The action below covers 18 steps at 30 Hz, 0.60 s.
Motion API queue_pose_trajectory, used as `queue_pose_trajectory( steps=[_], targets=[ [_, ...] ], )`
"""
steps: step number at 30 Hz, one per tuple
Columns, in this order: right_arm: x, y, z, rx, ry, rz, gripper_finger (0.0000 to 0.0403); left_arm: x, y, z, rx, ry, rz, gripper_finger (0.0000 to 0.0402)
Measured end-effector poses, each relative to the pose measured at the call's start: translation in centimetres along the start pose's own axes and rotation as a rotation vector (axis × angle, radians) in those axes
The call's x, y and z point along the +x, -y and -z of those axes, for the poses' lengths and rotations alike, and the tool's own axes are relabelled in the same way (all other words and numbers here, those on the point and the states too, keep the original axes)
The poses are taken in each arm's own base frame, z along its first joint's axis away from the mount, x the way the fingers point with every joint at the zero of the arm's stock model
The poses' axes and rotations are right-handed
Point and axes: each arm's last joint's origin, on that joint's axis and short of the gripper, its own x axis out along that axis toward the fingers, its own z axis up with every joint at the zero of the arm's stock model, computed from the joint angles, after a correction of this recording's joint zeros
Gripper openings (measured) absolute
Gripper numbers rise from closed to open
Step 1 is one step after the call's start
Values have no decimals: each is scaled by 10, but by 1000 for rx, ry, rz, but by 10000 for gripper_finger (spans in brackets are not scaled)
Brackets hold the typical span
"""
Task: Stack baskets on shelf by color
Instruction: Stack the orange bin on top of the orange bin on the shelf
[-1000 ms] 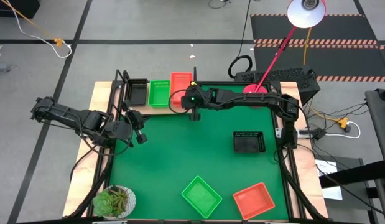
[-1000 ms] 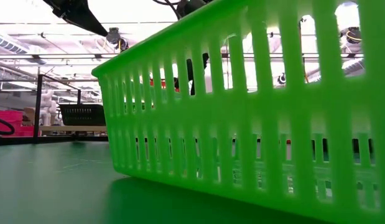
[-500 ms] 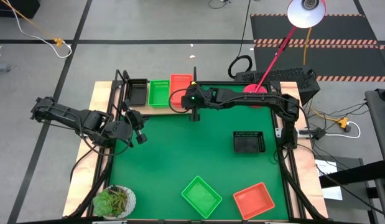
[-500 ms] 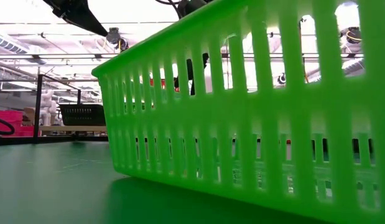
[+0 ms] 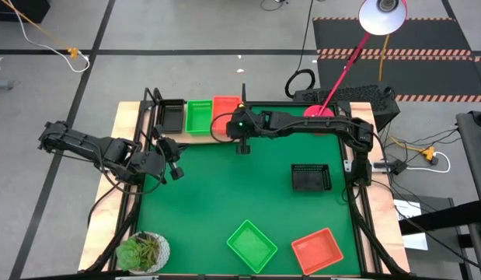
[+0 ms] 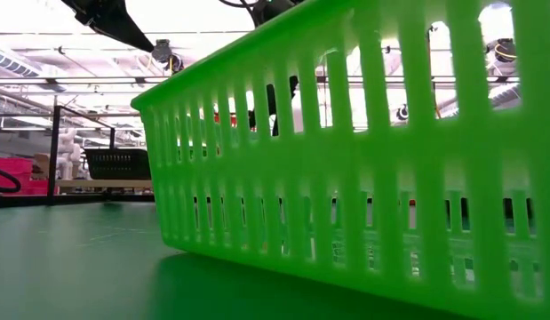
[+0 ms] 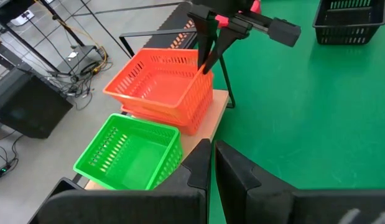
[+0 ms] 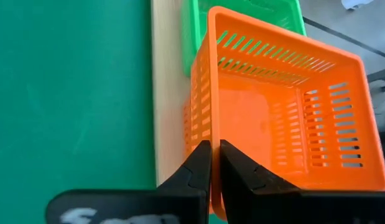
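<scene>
Right tool (image 5: 242,146): clamped on the near wall of a red-orange basket (image 5: 224,110), upper centre of the high view, over the shelf (image 5: 195,137).
Left tool (image 5: 176,171): shut, holding nothing, left of centre above the worktop (image 5: 217,202).
Shelf row: black basket (image 5: 172,113), green basket (image 5: 198,115), then the red-orange stack.
Loose baskets: black (image 5: 311,177) right of centre; green (image 5: 252,245) and red-orange (image 5: 318,250) along the bottom.

Mat (image 5: 224,194) centre lies open; black basket (image 5: 311,178) blocks right side.

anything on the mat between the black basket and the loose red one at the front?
No. High view shows only bare green mat between black basket and loose red basket.
</scene>
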Motion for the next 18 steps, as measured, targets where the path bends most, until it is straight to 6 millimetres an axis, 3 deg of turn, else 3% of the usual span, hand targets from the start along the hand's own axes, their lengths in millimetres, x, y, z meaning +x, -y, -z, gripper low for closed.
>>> queue_pose_trajectory(
  steps=[18],
  targets=[
    [0,2,2,-102,-41,60,14,0,0,0,0,0,0,24]
  ],
)
